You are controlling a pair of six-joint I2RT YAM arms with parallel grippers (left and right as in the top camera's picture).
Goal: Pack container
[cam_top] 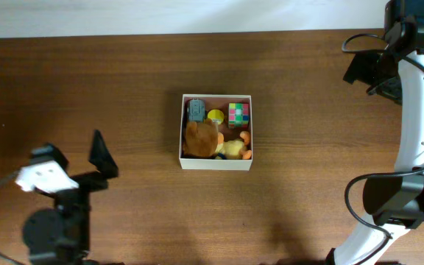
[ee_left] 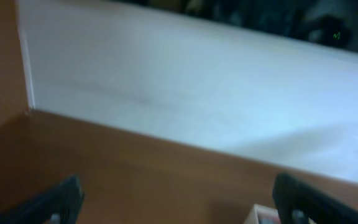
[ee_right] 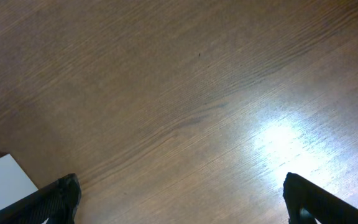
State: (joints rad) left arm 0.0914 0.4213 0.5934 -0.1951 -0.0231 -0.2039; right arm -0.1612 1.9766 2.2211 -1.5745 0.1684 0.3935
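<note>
The container (cam_top: 216, 165), a square white-walled box, sits in the middle of the wooden table. Inside lie a grey toy (cam_top: 196, 110), a yellow piece (cam_top: 216, 115), a multicoloured cube (cam_top: 238, 114), a brown plush (cam_top: 201, 138) and a yellow-orange plush (cam_top: 235, 149). My left gripper (cam_top: 73, 153) hangs open at the lower left, well apart from the box. In the left wrist view a container corner (ee_left: 261, 215) shows beside the right finger (ee_left: 297, 198). My right gripper (cam_top: 374, 75) is open at the far upper right, over bare wood (ee_right: 185, 199).
The white wall (ee_left: 197, 87) rises behind the table's far edge in the left wrist view. A flat white corner (ee_right: 2, 180) shows at the lower left of the right wrist view; what it is I cannot tell. The right arm's white links (cam_top: 422, 110) run down the right side.
</note>
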